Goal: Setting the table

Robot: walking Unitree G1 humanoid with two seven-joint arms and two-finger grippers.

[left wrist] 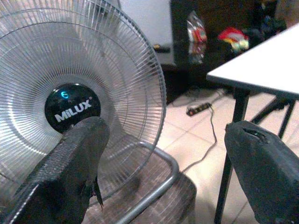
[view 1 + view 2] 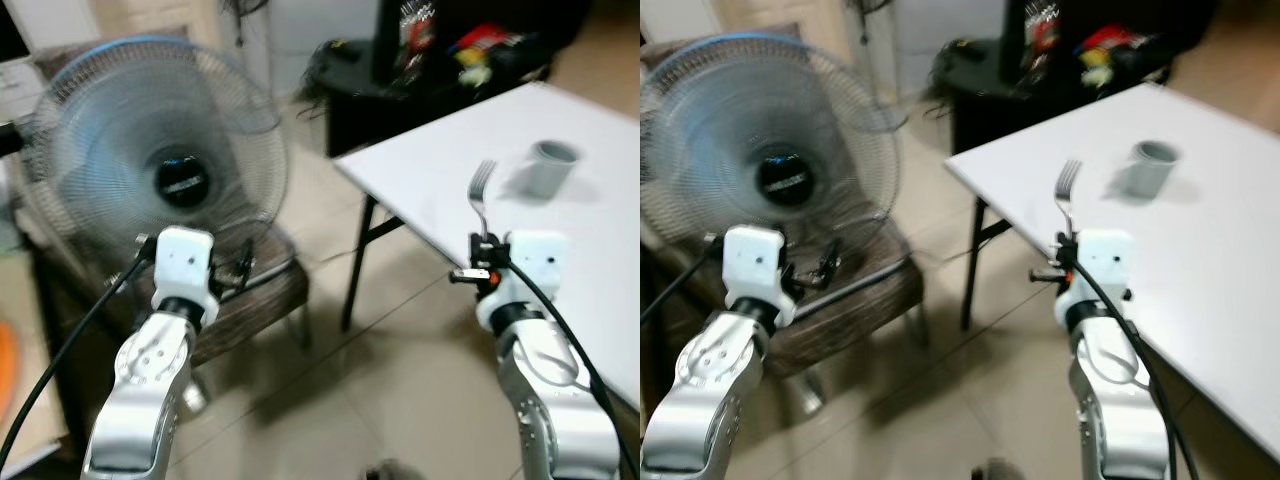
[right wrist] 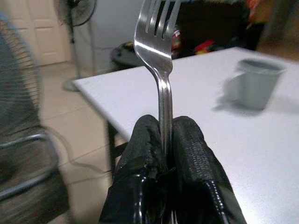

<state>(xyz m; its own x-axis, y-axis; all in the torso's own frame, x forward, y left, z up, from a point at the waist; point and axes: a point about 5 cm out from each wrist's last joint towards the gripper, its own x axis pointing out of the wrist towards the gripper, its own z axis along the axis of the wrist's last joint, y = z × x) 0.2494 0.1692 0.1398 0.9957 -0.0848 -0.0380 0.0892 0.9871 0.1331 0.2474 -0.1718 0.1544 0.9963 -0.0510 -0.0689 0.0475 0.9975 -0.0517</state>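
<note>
A silver fork stands upright, tines up, pinched by its handle in my right gripper, which is shut on it. In the head views that fork rises above my right wrist at the near edge of the white table. A grey mug sits on the table beyond the fork, also seen as the grey mug in the right wrist view. My left gripper is open, with nothing between its black fingers, and points at a fan.
A large blue-rimmed fan stands before a brown chair in front of my left arm. A dark cabinet with colourful items lies behind the table. Tiled floor stretches between chair and table legs.
</note>
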